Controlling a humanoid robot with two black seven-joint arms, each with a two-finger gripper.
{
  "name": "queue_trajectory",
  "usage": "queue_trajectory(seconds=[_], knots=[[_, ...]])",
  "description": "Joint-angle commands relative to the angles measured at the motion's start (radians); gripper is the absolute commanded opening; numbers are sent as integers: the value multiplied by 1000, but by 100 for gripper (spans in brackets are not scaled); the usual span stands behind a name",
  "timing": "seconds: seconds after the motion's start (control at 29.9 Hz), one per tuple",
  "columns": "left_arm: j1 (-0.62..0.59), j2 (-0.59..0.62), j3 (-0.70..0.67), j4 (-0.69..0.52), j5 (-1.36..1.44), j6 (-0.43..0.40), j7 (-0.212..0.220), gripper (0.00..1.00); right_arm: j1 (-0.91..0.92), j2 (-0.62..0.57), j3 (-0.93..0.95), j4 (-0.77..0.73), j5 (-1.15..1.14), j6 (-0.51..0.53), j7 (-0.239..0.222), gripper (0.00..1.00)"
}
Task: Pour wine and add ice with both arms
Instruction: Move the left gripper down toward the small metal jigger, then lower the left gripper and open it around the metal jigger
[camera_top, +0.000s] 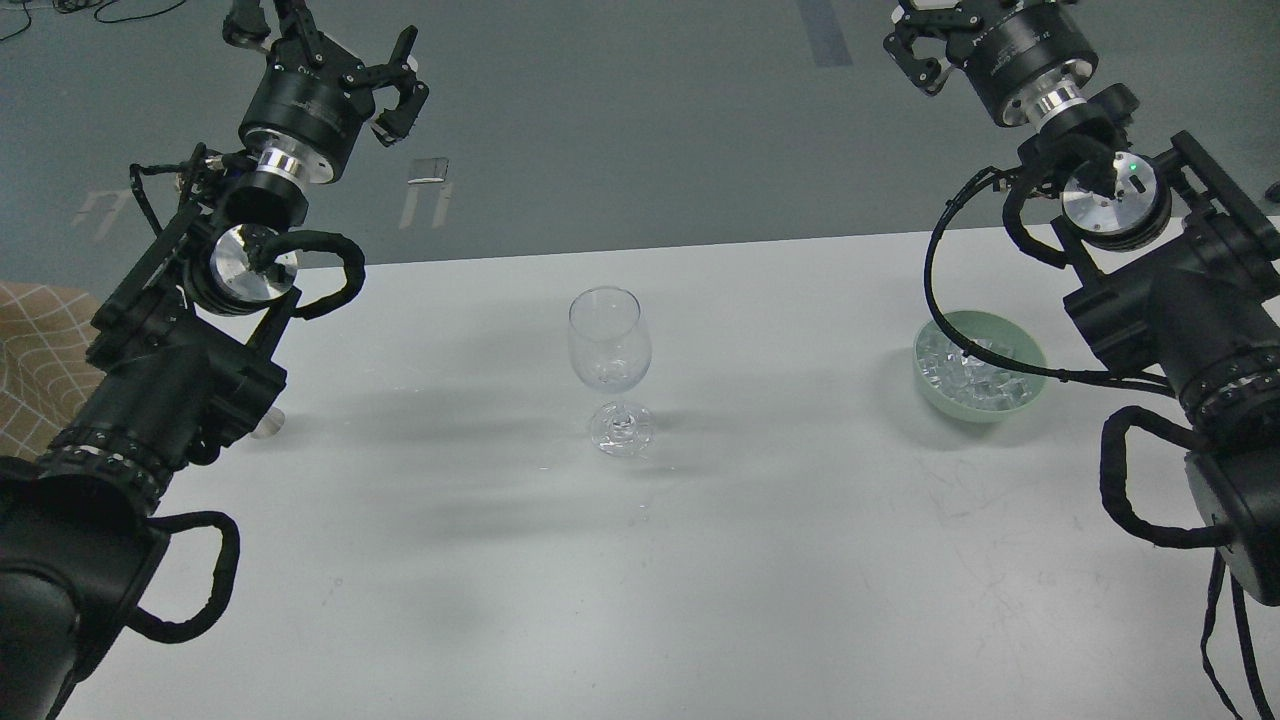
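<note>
A clear wine glass (609, 345) stands upright at the middle of the white table (700, 560); I can make out no liquid in it. The ice (968, 372), many small clear cubes, fills a pale green bowl (1030, 385) at the right. My left gripper (335, 45) is raised at the far upper left, beyond the table's far edge, open and empty. My right gripper (925, 40) is raised at the far upper right, above and behind the bowl, partly cut off by the top edge. The wine is not visible.
A small metal object (266, 422) sits on the table at the left, mostly hidden behind my left arm. A tan checked surface (35, 360) lies beyond the table's left edge. The floor behind is grey.
</note>
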Motion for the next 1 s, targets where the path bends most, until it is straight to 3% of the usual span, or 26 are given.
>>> queue_trajectory(seconds=[0.0,0.1,0.2,0.43,0.67,0.97], knots=[[10,17,8,-12,4,-24,4,98,-4,0,-1,5,0,0,0,100],[16,74,77,-20,4,-53,5,98,-6,0,-1,8,0,0,0,100],[36,150,139,-101,-1,-50,1,98,-9,0,-1,3,0,0,0,100],[219,357,120,-483,-15,11,2,98,-39,-1,-1,6,0,0,2,100],[393,580,114,-748,2,11,-2,98,-50,-20,1,14,1,0,2,100],[594,805,109,-946,42,-1,-15,89,-68,-21,1,16,3,0,2,100]])
